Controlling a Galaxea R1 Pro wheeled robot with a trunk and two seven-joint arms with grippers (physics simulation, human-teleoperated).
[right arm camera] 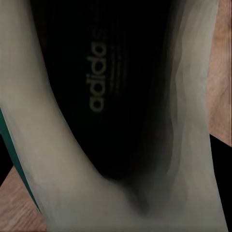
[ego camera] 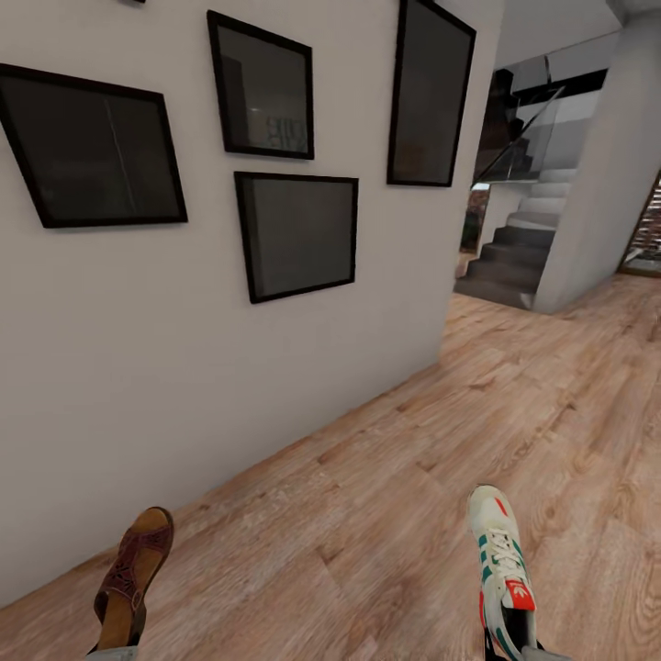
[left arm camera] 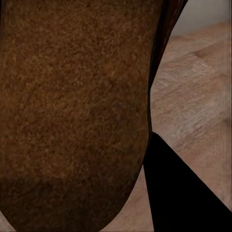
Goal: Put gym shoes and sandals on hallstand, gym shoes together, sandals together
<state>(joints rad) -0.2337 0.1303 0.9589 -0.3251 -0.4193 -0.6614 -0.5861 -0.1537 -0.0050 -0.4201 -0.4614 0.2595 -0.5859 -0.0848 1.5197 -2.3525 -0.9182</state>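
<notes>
One brown sandal [ego camera: 133, 574] hangs at the lower left of the head view, toe pointing away, with my left gripper [ego camera: 112, 650] shut on its heel end. Its tan-brown insole [left arm camera: 72, 106] looms close in the left wrist view beside a black finger [left arm camera: 179, 193]. One white gym shoe [ego camera: 498, 560] with green stripes and a red tongue label is at the lower right, my right gripper [ego camera: 514, 640] shut on its heel. The right wrist view looks into the shoe's dark printed insole [right arm camera: 116, 96]. Both are held over the corridor floor [ego camera: 386, 496]. The hallstand is out of view.
A pale wall [ego camera: 184, 367] with several black-framed pictures [ego camera: 298, 234] runs along the left, close by. Wood plank flooring stretches ahead and to the right. A grey staircase [ego camera: 523, 248] and a thick white pillar [ego camera: 606, 174] stand at the far right.
</notes>
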